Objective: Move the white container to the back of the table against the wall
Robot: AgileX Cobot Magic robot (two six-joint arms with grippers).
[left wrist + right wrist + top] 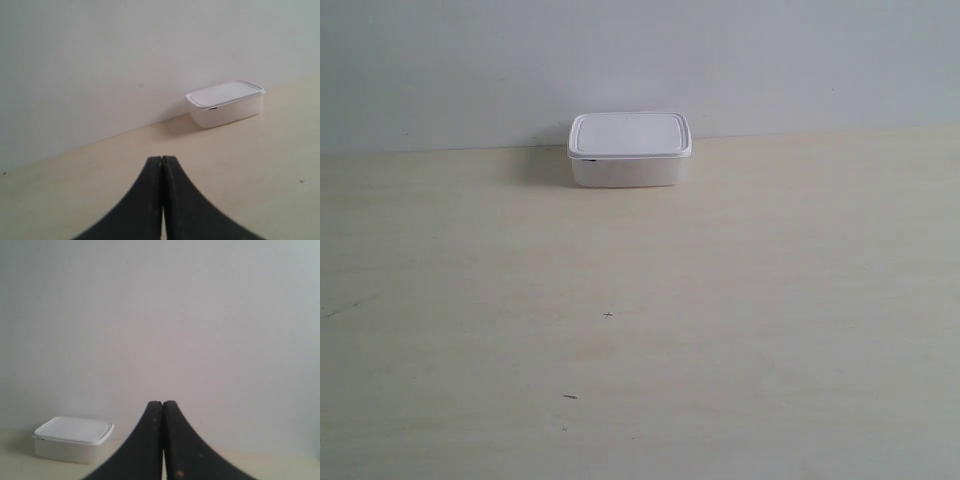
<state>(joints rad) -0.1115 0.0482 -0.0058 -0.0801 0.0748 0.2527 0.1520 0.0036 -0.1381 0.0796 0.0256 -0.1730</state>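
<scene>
The white container (629,150) sits with its lid on at the far edge of the table (640,330), its back against the wall (640,60). No arm shows in the exterior view. In the left wrist view the container (226,103) lies well beyond my left gripper (162,159), whose black fingers are pressed together with nothing between them. In the right wrist view the container (73,439) stands off to one side of my right gripper (163,403), which is also shut and empty. Both grippers are clear of the box.
A few tiny dark specks (608,316) mark the beige tabletop nearer the front. The wall (125,60) runs along the whole back edge of the table (260,165).
</scene>
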